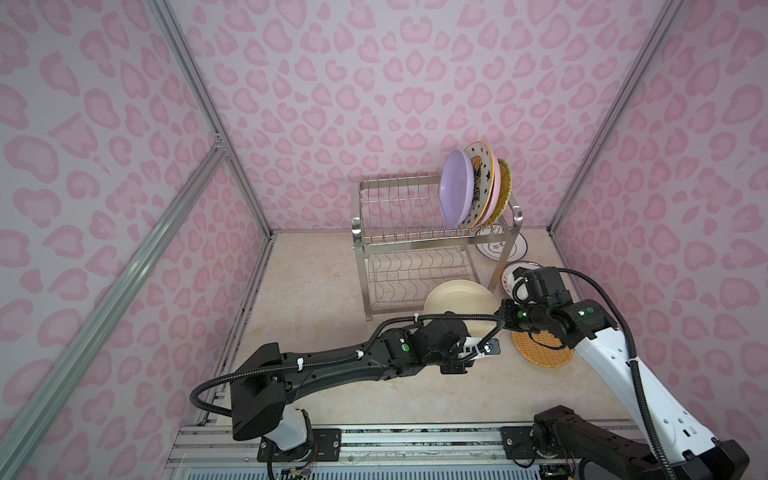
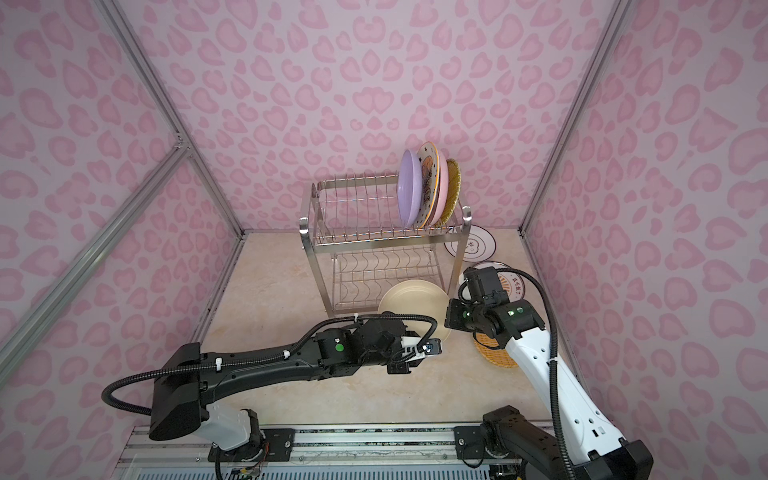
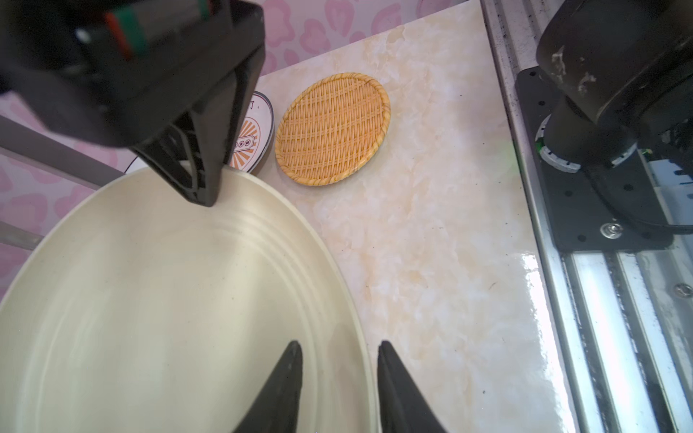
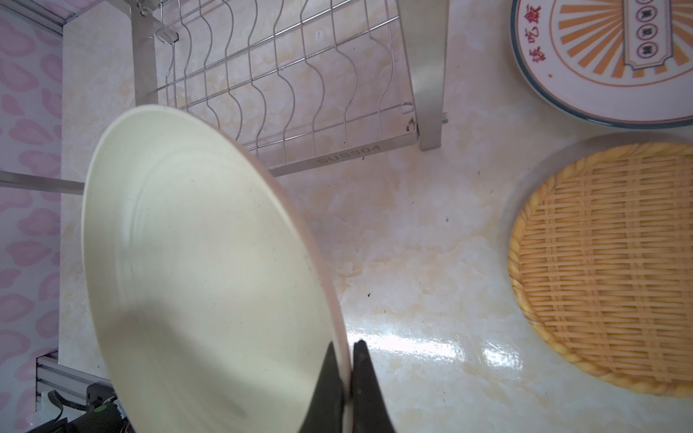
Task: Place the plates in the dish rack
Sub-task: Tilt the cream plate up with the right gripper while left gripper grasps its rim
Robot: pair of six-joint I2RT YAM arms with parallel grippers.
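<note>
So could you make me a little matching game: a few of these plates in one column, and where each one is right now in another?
Things:
1. lilac plate
2. cream plate
3. sunburst-printed plate

Places:
A. lying flat on the table
B. pinched at its rim by the right gripper
C. standing on edge in the top tier of the dish rack

Pairs: 1-C, 2-B, 3-A.
</note>
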